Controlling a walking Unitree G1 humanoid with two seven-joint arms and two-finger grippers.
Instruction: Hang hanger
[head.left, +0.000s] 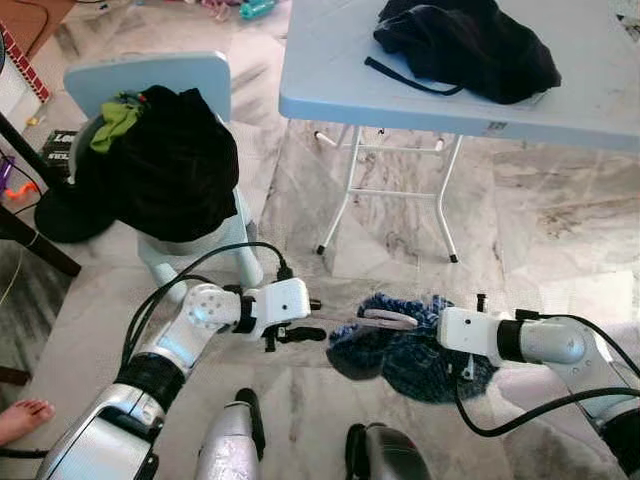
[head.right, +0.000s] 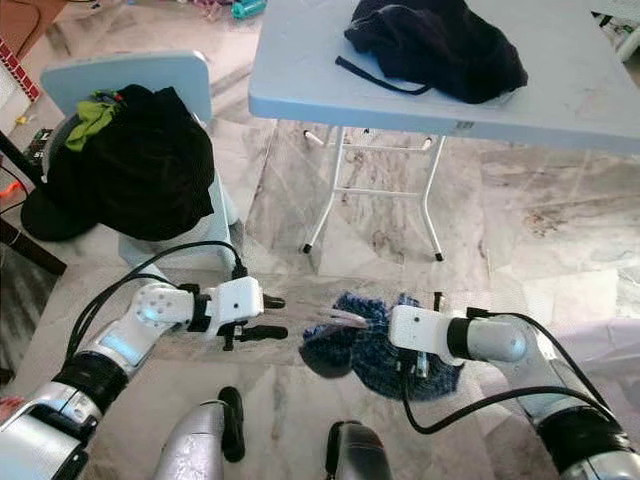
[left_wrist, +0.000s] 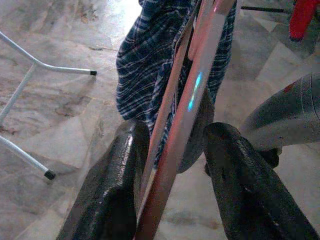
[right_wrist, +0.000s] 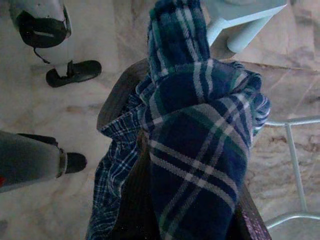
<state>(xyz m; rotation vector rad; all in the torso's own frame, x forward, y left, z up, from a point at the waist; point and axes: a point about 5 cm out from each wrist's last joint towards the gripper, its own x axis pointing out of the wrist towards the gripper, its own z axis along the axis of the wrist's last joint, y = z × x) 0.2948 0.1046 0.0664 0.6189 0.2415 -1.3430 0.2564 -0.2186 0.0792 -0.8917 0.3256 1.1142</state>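
A pale blue folding table (head.left: 330, 70) on white metal legs is seen standing on a grey-veined marble floor (head.left: 540, 220). A heap of black clothing (head.left: 465, 45) with a trailing strap is laid on the tabletop. Beside the table, a light blue plastic chair (head.left: 150, 80) is set on the same floor, and a black garment (head.left: 165, 165) with a green cloth (head.left: 115, 120) is piled on its seat.
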